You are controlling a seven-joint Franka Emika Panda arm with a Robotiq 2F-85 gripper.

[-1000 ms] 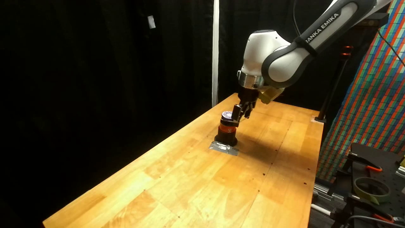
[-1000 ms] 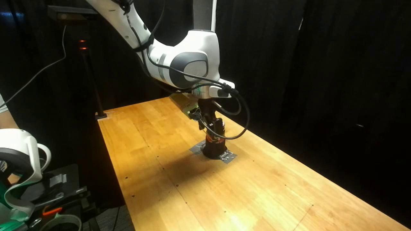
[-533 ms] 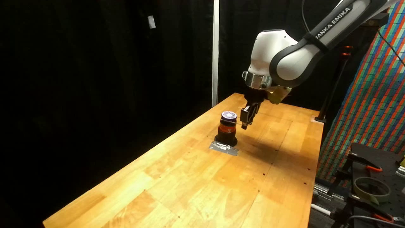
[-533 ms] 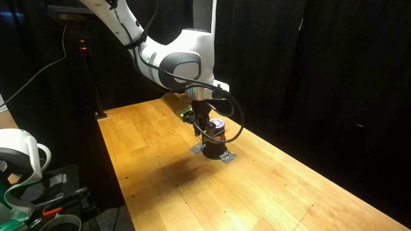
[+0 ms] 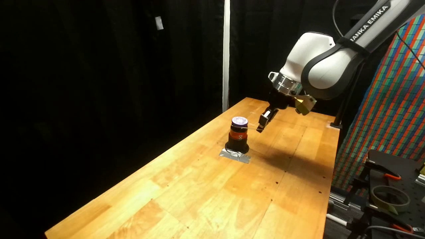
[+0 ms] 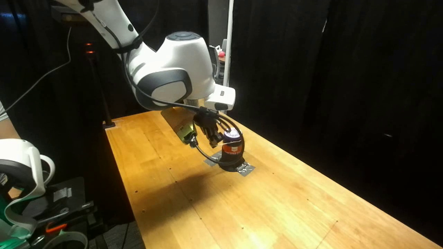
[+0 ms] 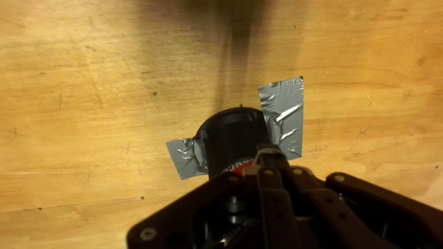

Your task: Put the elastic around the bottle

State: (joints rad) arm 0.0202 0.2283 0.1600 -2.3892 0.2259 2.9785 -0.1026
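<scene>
The bottle (image 5: pixel 238 135) stands upright, with a dark body, an orange-red band and a purple-and-white top; it shows in both exterior views. A thin pale elastic (image 5: pixel 253 128) passes round the bottle just under its cap and stretches across to my gripper (image 5: pixel 261 128). In the wrist view the elastic (image 7: pixel 270 150) loops over the outside of the tips, which are pressed together. My gripper (image 7: pixel 272 152) is shut, tilted, and a short gap away from the bottle's side at about cap height. In that view the linkage covers the bottle's top; part of the red label (image 7: pixel 240 167) shows.
A black base (image 5: pixel 237 146) under the bottle is fixed to the wooden table (image 5: pixel 212 199) by grey tape (image 7: pixel 285 117). A cable loop (image 6: pixel 242 145) from my arm hangs in front of the bottle. A side cart with a tape roll (image 5: pixel 390 198) stands beyond the table edge.
My gripper has moved off the bottle towards the arm's side, tilted, and gone from open to shut. The elastic now shows stretched between the bottle's upper part and my fingertips. The bottle has stayed put.
</scene>
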